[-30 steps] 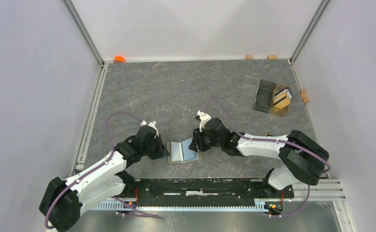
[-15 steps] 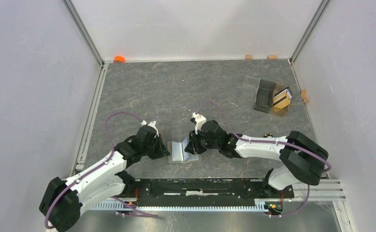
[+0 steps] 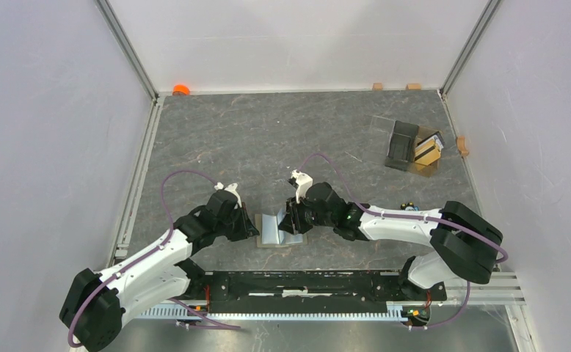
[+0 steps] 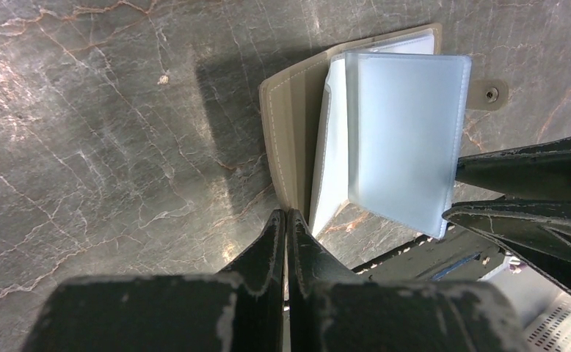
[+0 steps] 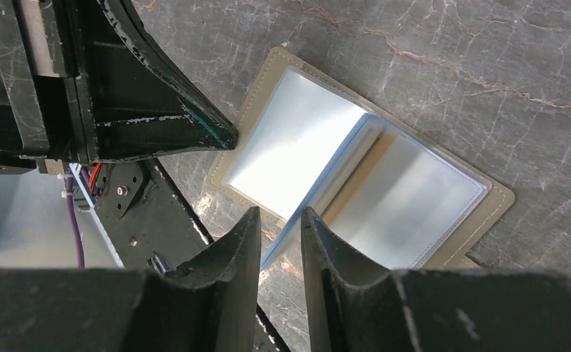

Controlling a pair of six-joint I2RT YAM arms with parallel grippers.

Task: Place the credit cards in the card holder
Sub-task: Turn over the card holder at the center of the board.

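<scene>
The olive-khaki card holder (image 3: 274,229) lies open near the table's front, between my two grippers. My left gripper (image 3: 254,228) is shut on the edge of its cover (image 4: 282,139), about midway along the left side. A pale blue-grey inner page (image 4: 407,139) stands raised. My right gripper (image 3: 288,221) is at this page's free edge (image 5: 319,187), jaws a narrow gap apart, with the edge between the fingertips (image 5: 242,235). The tab flap (image 4: 488,94) sticks out on the right side. The tan-orange credit cards (image 3: 429,151) stand in a clear box at the back right.
The clear plastic box with a dark compartment (image 3: 403,142) sits at the back right. An orange object (image 3: 181,89) lies in the back left corner. Small wooden blocks (image 3: 377,86) are along the back and right walls. The black base rail (image 3: 304,282) runs just in front of the card holder.
My right gripper has moved left toward the wallet's spine. The inner page has swung up from lying on the right to standing upright. My left gripper has stayed put.
</scene>
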